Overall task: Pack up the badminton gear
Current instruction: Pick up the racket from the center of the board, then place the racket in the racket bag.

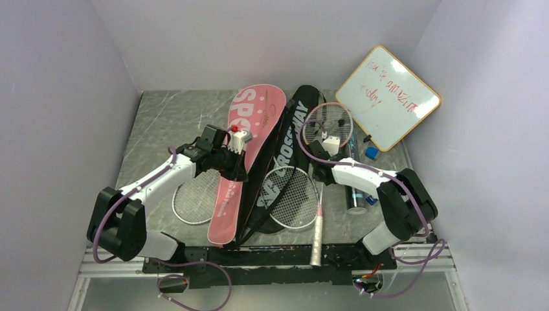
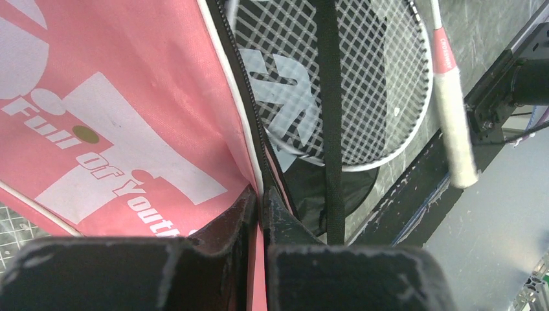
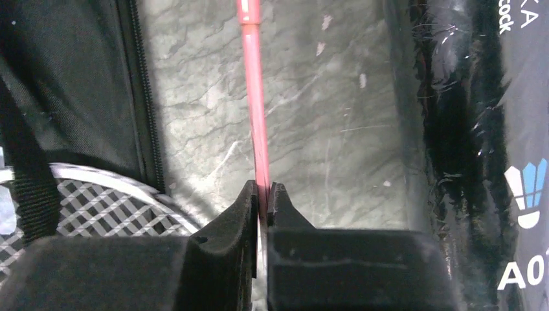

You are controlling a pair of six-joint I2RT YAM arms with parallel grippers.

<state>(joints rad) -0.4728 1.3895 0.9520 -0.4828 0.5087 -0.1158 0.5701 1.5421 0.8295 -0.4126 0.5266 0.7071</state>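
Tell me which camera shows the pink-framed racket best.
Top external: only this view shows the pink-framed racket with its whole head. The right wrist view shows just a short stretch of its shaft pinched between the right fingers. The left wrist view shows only its handle and a bit of its shaft.

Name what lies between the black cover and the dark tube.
In the right wrist view, only the pink racket's shaft crosses the bare table there, pinched by the right gripper.

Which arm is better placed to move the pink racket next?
Right, probably: the right gripper is shut on the pink racket at its shaft, while the left gripper pinches the pink cover by its edge.
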